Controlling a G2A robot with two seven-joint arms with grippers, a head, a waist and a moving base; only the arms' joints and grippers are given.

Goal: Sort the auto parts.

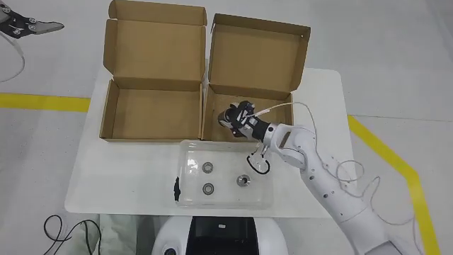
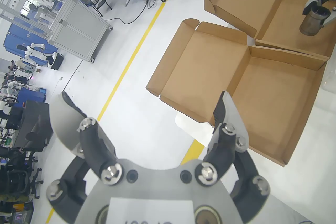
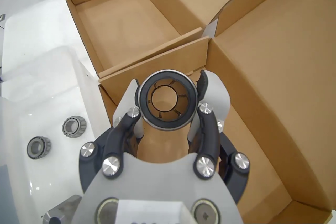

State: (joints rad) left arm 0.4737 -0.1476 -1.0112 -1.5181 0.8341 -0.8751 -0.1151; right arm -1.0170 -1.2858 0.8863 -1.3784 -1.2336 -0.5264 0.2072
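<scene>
Above right-hand box, right end effector clamps sleeve, axis seemingly upright.

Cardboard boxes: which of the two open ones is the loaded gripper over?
The brown cardboard box on the robot's right: the right gripper holds a grey metal cylindrical sleeve over it; the left cardboard box lies beside it.

Grey metal part in clear tray: cut off by edge, shape unclear. Sleeve body visible in right gripper.
</scene>
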